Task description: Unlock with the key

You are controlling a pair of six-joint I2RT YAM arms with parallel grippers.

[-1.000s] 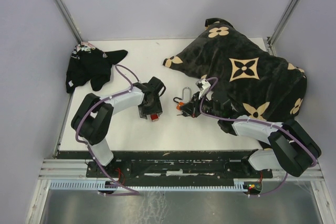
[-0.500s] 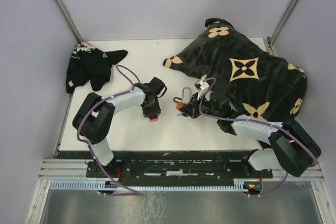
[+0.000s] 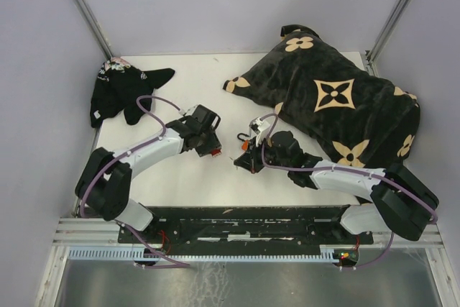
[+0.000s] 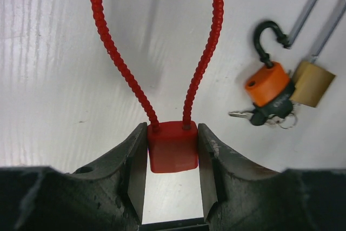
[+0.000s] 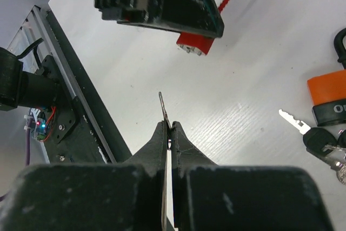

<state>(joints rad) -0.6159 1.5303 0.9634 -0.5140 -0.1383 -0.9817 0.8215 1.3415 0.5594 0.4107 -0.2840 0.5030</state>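
The key [image 5: 164, 107] is a thin metal blade seen edge-on in the right wrist view. It stands up from the right gripper [image 5: 169, 129], whose fingers are pressed together on it. Its tip points toward the red cable lock [image 5: 193, 43] and stays clear of it. The top view shows the blade only as a tiny pale sliver. It does place the right gripper [image 3: 243, 162] near the middle of the white table [image 3: 194, 77], just right of the left gripper [image 3: 209, 147]. The left wrist view gives the lock best: the square red body [image 4: 172, 149] is clamped between the left gripper's [image 4: 173, 133] two fingers, and its ribbed red cable runs away in a loop over the tabletop. To the right in that view lie an orange padlock [image 4: 266, 83] with a black hooked shackle and a brass padlock [image 4: 312, 83] with a long steel shackle, the two touching. A small bunch of keys [image 4: 259, 117] sits against them. The right wrist view cuts these off at its right edge, and from above only a spot of orange and the black hooked shackle show. The top view alone shows a dark monogrammed bag [image 3: 338, 102] filling the far right of the table and a black cloth [image 3: 118, 91] at the far left corner.
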